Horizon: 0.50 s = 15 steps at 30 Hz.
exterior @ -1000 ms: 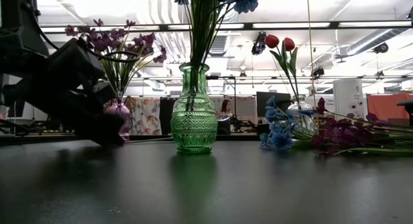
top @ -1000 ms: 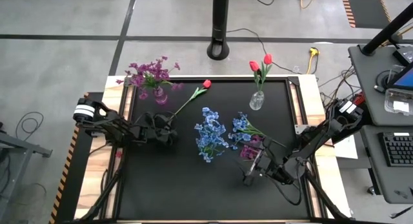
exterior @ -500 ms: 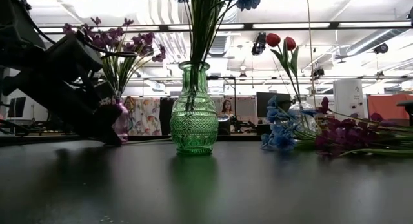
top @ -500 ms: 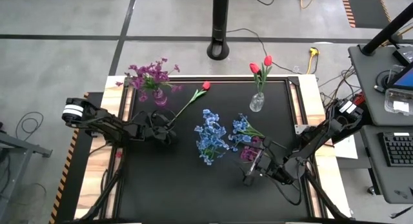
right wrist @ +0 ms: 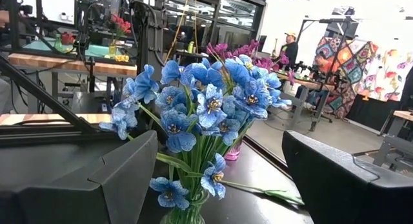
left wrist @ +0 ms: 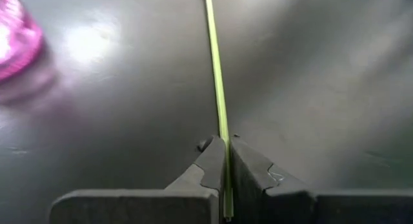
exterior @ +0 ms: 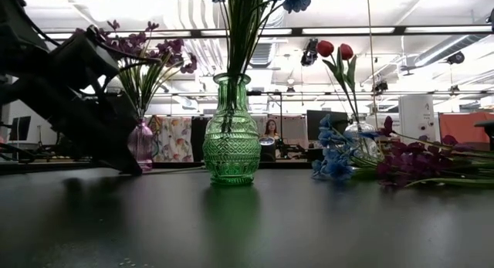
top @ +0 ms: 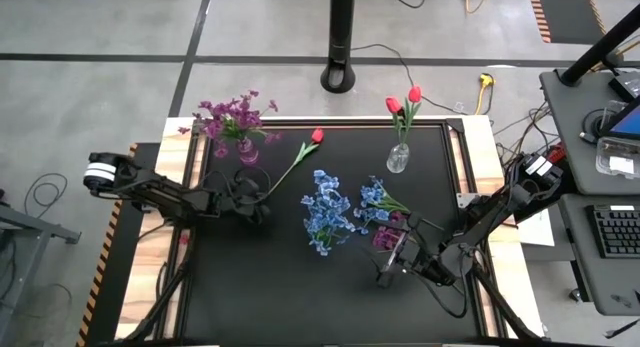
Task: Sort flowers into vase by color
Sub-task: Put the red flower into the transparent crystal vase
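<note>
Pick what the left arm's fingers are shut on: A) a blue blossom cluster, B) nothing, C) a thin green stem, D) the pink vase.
C: in the left wrist view the left gripper is closed on the thin green stem, with the pink vase off to the side.

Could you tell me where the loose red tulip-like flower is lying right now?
In the high view, the single red tulip-like flower lies on the black table, left of centre, beside the pink vase; the left gripper is shut on its stem end.
</note>
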Tool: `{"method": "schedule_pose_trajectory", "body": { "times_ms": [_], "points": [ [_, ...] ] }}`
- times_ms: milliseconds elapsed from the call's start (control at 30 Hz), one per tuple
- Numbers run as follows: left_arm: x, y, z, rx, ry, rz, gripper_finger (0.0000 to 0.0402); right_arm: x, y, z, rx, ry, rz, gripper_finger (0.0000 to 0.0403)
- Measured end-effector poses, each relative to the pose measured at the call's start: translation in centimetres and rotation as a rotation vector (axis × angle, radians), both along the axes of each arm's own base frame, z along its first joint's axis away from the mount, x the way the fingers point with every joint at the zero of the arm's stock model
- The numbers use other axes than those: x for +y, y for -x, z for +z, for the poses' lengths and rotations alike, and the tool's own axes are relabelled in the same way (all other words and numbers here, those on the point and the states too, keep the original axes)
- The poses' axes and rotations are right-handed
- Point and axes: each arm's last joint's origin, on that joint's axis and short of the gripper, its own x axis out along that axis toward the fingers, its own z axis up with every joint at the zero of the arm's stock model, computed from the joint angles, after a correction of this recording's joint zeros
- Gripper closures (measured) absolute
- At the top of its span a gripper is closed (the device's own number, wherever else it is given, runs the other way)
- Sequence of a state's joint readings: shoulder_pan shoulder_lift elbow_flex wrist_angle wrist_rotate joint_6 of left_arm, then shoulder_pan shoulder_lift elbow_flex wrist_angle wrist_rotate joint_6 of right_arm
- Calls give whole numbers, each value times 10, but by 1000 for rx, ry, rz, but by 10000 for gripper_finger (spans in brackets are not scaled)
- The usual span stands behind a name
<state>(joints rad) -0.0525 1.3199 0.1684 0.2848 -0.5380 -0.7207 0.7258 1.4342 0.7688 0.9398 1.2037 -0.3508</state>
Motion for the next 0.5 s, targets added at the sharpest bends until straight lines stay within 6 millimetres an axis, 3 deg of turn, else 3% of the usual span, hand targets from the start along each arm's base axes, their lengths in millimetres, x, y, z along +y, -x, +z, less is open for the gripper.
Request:
{"method": "schedule_pose_trajectory", "body": {
  "times_ms": [200,500],
  "points": [
    [-7,2,3,-16,109,-51,400,0,0,0,2,4,0,78],
    [-11,3,8,-27,137,-98,391,0,0,0,8,14,-1,78]
  ]
}}
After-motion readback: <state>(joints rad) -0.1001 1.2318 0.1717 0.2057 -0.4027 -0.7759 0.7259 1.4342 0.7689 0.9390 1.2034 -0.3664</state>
